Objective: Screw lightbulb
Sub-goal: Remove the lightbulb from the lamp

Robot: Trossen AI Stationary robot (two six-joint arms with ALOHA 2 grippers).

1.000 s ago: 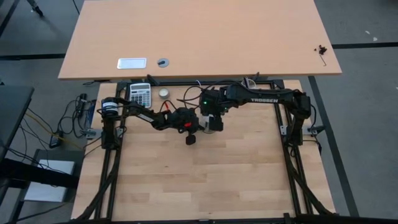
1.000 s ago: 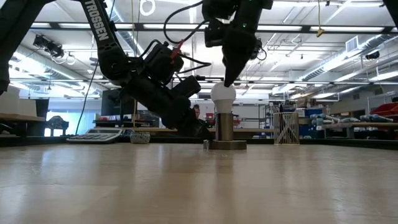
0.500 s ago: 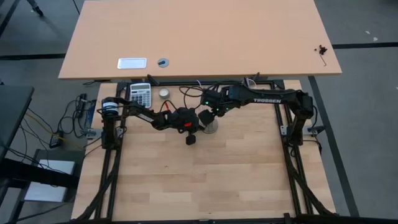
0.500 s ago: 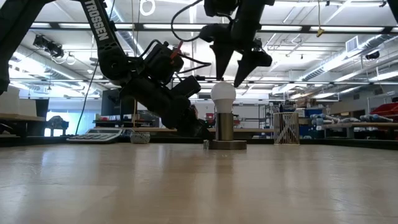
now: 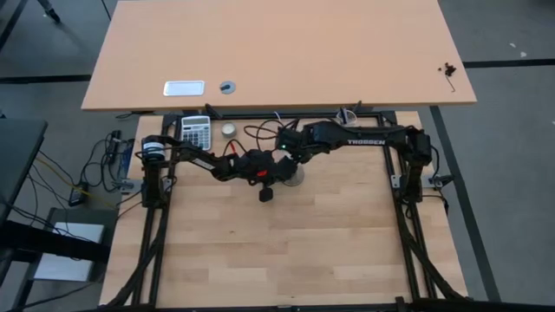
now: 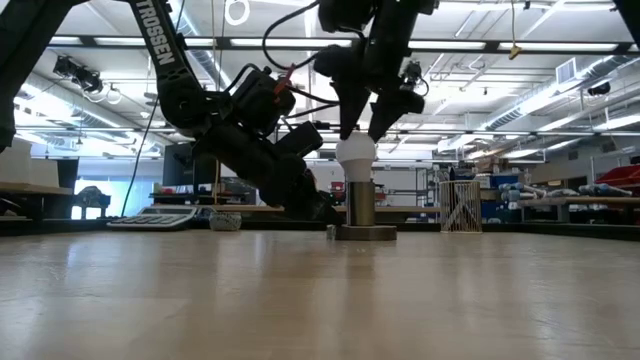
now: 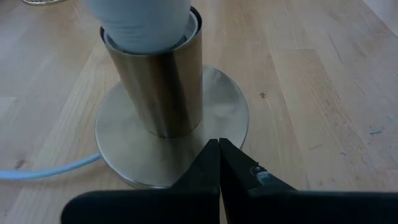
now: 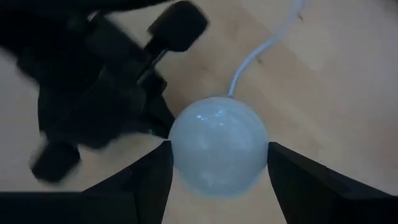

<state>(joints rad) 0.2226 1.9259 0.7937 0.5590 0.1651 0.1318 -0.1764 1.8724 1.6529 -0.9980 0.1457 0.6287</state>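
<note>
Right hand (image 6: 360,128) spread around the lightbulb (image 6: 356,153), fingers at its sides | bulb's sitting upright in the socket (image 7: 155,87) | left hand (image 7: 219,163) pressed together, pinning the base | we're guessing twisting's still left

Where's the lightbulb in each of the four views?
High view: partly visible, a white patch between the two grippers at table centre-back.
Low view: lightbulb centre, standing in the socket, right hand straddling it.
Left wrist view: only its neck, top, inside the socket.
Right wrist view: globe centre, between the fingers.
Shared landmark: the white cord.
</note>
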